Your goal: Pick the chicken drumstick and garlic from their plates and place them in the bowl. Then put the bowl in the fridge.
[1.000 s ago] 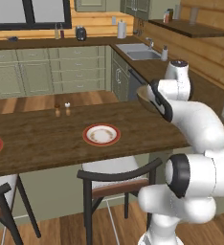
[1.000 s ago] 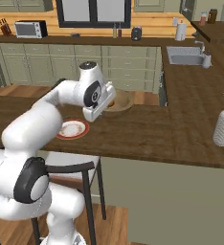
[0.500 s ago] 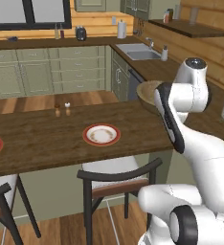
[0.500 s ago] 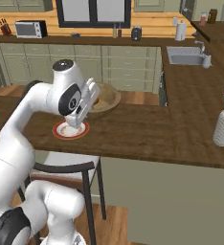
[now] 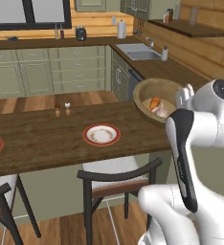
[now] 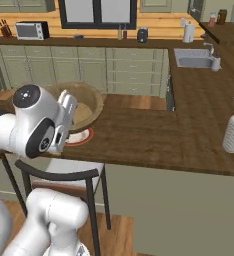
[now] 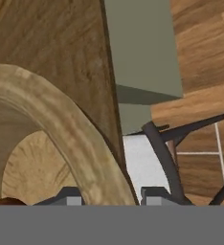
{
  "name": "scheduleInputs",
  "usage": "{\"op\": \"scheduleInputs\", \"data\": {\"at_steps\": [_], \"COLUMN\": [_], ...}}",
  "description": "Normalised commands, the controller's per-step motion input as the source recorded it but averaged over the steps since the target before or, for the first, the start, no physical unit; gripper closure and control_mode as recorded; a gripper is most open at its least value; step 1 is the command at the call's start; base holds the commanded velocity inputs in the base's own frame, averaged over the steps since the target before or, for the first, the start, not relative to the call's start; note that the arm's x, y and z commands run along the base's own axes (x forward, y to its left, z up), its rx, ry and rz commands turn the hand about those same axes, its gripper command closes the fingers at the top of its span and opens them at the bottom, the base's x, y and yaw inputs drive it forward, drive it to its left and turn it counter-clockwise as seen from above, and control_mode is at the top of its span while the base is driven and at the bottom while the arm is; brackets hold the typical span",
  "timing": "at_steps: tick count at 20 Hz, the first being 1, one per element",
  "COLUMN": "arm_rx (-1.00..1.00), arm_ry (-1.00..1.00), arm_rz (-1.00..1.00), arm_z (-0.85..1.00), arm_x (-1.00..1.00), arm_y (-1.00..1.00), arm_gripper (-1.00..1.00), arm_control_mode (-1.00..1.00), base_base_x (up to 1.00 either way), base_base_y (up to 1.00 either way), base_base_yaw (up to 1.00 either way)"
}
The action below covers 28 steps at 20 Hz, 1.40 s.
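Tan-brown wooden bowl (image 5: 150,94) with lighter inside, orange-brown drumstick (image 5: 154,103), whitish garlic (image 5: 161,110), white red-rimmed plate (image 5: 101,134), dark brown wood-grain counter (image 5: 47,139).

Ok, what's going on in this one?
The arm has the wooden bowl by its rim: in the hand view the gripper's tips sit on either side of the bowl wall. The bowl looks lifted and tilted above the counter's corner. The drumstick and a pale lump, probably the garlic, already lie inside. The near plate is empty. The bowl has yet to reach the fridge.
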Motion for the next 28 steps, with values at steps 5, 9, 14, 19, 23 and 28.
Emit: {"op": "scheduleInputs", "data": {"at_steps": [5,9,14,19,23,28], "arm_rx": [-0.01,0.00,0.00,0.00,0.00,0.00], "arm_ry": [-0.03,0.00,0.00,0.00,0.00,0.00], "arm_rz": [0.02,0.00,0.00,0.00,0.00,0.00], "arm_z": [0.02,0.00,0.00,0.00,0.00,0.00], "arm_x": [-0.18,0.00,0.00,0.00,0.00,0.00], "arm_y": [0.05,0.00,0.00,0.00,0.00,0.00], "arm_gripper": [1.00,1.00,1.00,1.00,1.00,1.00], "arm_control_mode": [1.00,1.00,1.00,1.00,1.00,1.00], "base_base_x": [-0.80,-1.00,-0.82,-0.29,0.09,0.23], "base_base_y": [0.14,0.60,1.00,1.00,1.00,1.00], "base_base_yaw": [0.03,0.14,0.39,0.56,0.29,0.23]}}
